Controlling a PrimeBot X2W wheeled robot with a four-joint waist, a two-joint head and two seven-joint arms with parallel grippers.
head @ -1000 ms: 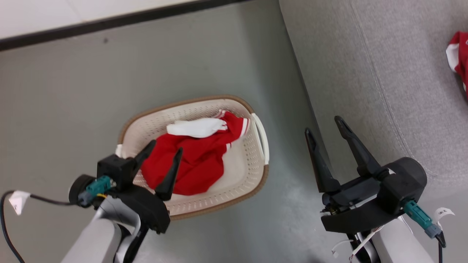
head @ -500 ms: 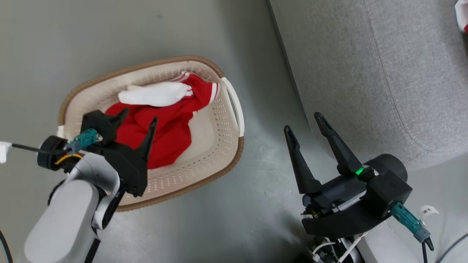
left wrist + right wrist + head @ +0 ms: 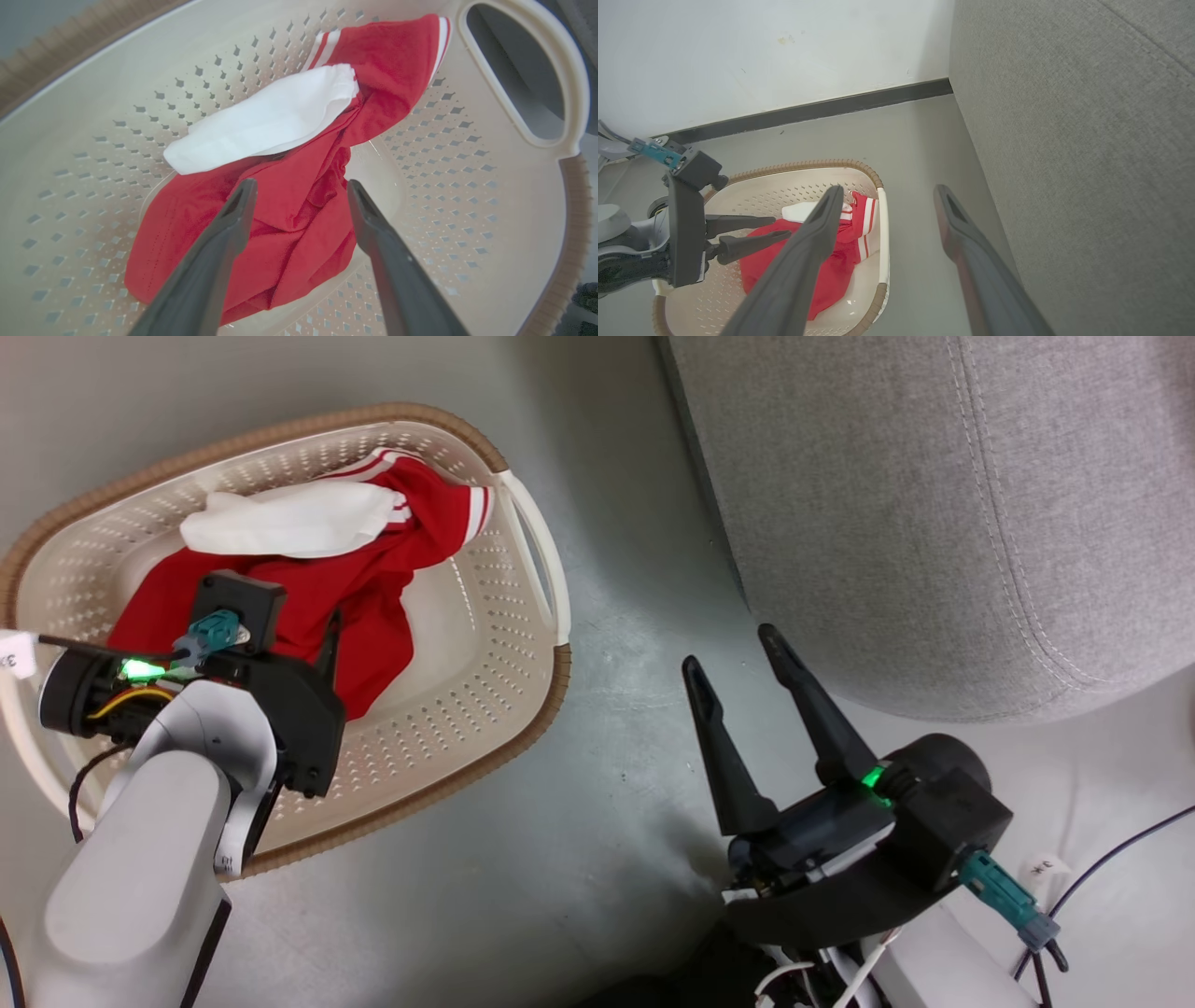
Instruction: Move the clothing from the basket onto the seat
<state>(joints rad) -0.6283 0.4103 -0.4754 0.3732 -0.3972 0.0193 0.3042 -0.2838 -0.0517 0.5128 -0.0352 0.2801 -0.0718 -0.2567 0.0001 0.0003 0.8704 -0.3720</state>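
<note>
At the right of the head view, the grey seat (image 3: 934, 504) stands beside the cream basket (image 3: 448, 709). The red clothing (image 3: 373, 588) lies crumpled inside it, just ahead of the left gripper's (image 3: 300, 186) wide-spread jaws. The right gripper (image 3: 729, 647) hangs wide open over the floor between them.

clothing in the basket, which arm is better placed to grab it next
Left. The left end effector is open and poised directly over the clothing inside the basket, jaws apart above the red folds. The right end effector is open over the floor beside the seat, away from the basket.
</note>
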